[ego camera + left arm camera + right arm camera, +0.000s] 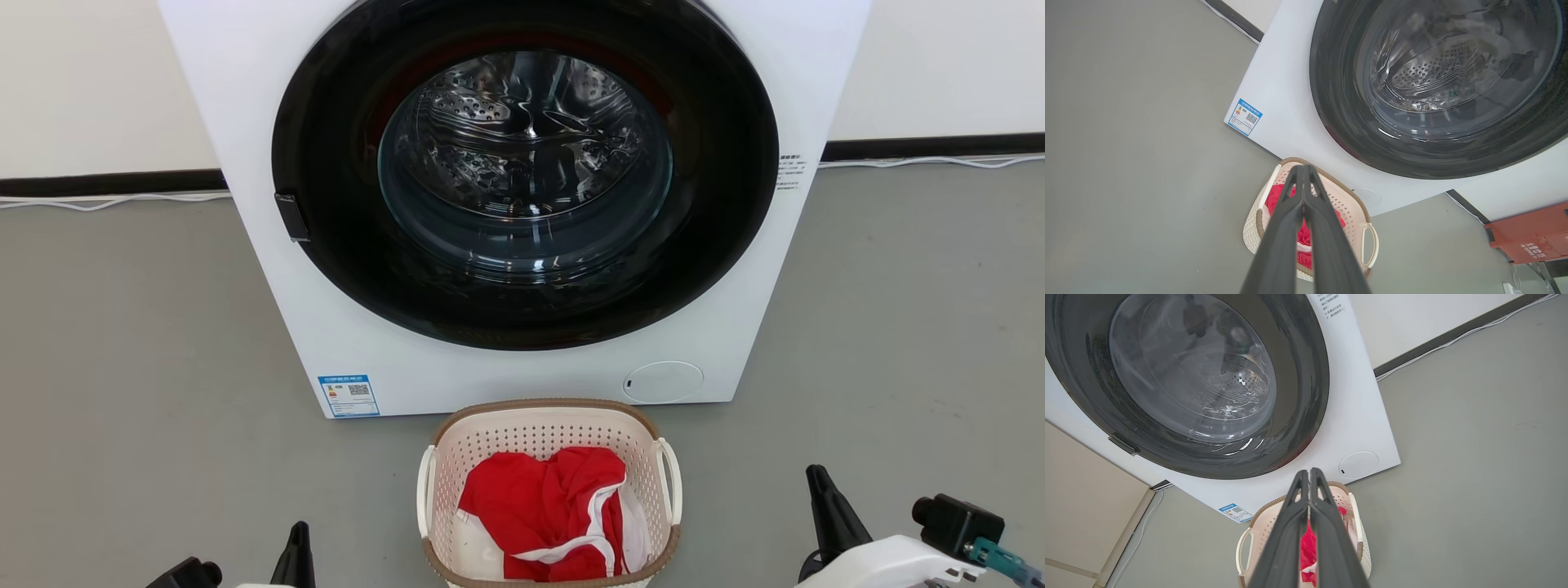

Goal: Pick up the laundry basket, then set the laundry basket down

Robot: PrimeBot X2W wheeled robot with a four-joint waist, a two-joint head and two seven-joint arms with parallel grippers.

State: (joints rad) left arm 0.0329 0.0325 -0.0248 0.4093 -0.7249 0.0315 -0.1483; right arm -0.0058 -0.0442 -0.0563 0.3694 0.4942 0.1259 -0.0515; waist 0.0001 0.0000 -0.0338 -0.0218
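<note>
In my head view the laundry basket (522,435) sits on the smooth grey floor (122,367) just in front of the white washing machine (490,380). It is a rounded rectangle of cream plastic, pierced all over with small holes, with a brown woven-look rim and a thin white loop handle on each short side. A crumpled red garment (539,506) with white trim lies inside it. The machine's round door (526,163) is glossy black around clear glass, with the dimpled steel drum behind it. My left gripper (300,539) points up at the lower left and my right gripper (816,483) at the lower right. Both stand apart from the basket, one to each side. In my left wrist view the left gripper (1303,171) has its two long matte dark fingers pressed together at the tips with nothing between them. It is held to the left of the basket (1349,208), clear of the rim. The machine's flat white front carries a blue-edged label (1245,117) at its lower corner, and an orange-red box (1527,232) sits off to one side. In my right wrist view the right gripper (1306,475) is likewise pressed together and empty. It is poised to the right of the basket (1261,527), with the red cloth (1308,543) showing between the finger shafts and a round white cap (1358,464) on the machine's panel beyond.
</note>
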